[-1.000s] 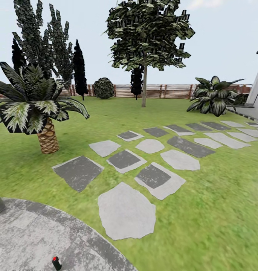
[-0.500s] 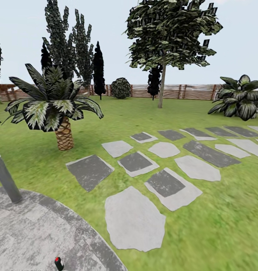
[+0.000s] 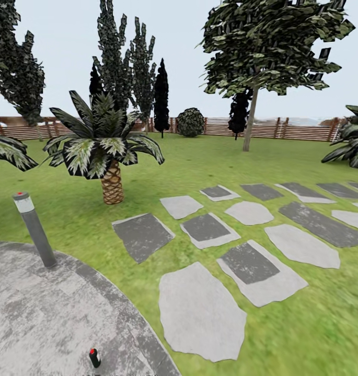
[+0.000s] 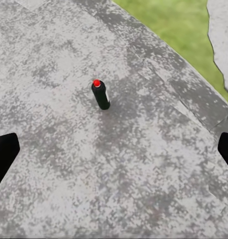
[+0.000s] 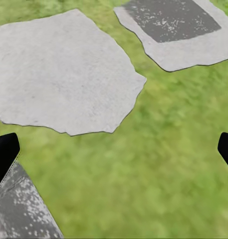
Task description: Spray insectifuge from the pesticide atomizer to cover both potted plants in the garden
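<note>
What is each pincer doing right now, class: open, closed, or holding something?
Left pincer: open, empty, above the patio near the small dark bottle.
Right pincer: open, empty, above the lawn.

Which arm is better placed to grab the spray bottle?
Left. The pesticide atomizer stands upright on the patio ahead of its open jaws; the right wrist view faces lawn and stepping stones.

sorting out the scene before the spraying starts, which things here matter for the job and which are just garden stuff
For the job:
- pesticide atomizer, standing upright on the stone patio
- left gripper, open above the patio
- right gripper, open over the lawn

Just garden stuff:
- bollard lamp
- palm tree
- stepping stones
- wooden fence
</note>
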Robot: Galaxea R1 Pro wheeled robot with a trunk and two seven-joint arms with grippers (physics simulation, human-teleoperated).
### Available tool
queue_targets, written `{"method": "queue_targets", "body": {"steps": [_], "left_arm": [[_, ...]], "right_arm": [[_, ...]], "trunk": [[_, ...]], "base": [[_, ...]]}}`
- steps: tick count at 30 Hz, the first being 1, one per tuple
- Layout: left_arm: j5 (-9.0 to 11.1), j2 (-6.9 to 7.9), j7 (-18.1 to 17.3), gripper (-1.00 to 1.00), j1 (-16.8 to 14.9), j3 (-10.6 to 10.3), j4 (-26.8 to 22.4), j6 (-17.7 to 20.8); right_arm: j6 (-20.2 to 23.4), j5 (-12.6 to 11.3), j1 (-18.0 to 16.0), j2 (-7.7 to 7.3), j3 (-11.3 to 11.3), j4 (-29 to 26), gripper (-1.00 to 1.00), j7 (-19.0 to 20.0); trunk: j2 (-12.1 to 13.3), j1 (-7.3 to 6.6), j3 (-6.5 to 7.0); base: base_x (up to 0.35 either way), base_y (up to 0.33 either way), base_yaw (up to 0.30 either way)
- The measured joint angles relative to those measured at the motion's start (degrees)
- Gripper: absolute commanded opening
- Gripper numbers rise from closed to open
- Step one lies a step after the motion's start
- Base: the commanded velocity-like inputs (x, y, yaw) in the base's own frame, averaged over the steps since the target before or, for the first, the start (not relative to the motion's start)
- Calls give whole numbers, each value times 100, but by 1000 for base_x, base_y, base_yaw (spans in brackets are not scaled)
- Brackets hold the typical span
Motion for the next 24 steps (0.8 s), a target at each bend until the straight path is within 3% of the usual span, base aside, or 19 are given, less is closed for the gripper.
{"method": "queue_targets", "body": {"steps": [24], "left_arm": [[1, 0, 0, 100, 0, 0, 0, -2]], "right_arm": [[5, 0, 0, 0, -1, -3, 100, -16]], "trunk": [[0, 0, -54]], "base": [[0, 0, 279]]}}
